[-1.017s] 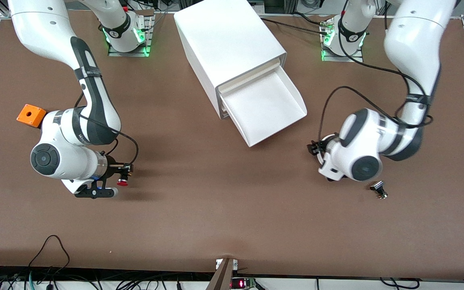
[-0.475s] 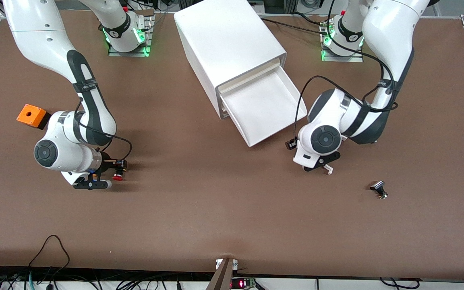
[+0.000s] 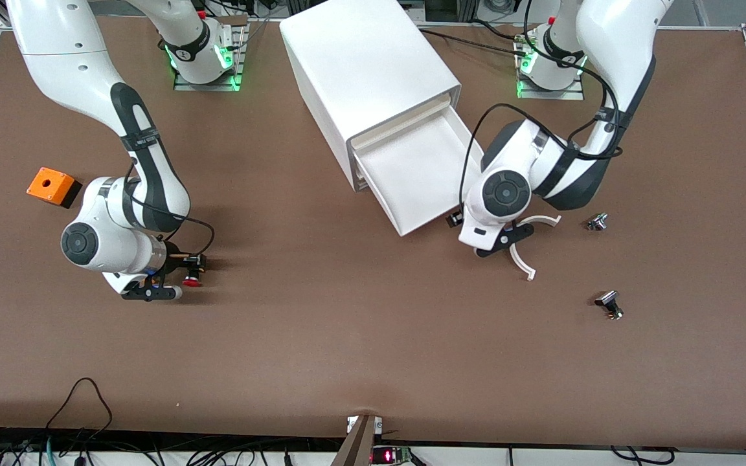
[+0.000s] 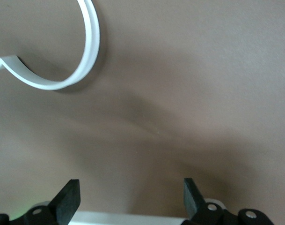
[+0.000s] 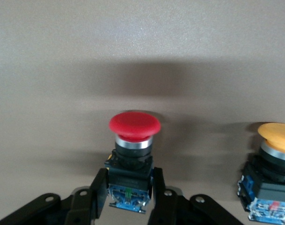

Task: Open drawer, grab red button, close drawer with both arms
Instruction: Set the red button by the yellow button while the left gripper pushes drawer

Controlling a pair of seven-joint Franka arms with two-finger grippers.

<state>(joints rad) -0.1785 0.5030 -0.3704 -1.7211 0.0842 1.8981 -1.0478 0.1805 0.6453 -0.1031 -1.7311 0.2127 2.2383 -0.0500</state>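
Now drawer (image 3: 421,175) open, holding the red button.

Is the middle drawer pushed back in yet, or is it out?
Out. The drawer sticks well out of the cabinet, its white floor bare, with the left gripper just off its front corner.

The brown worktop (image 3: 347,336) carries a white box cabinet (image 3: 366,71) near the middle. Toward the right arm's end stands an orange box (image 3: 53,185). The red button (image 3: 191,281) is there too, and just beside it an orange-yellow button (image 5: 272,168). Toward the left arm's end lie two small metal-and-black parts — one (image 3: 598,222) farther from the front camera, one (image 3: 609,304) nearer.
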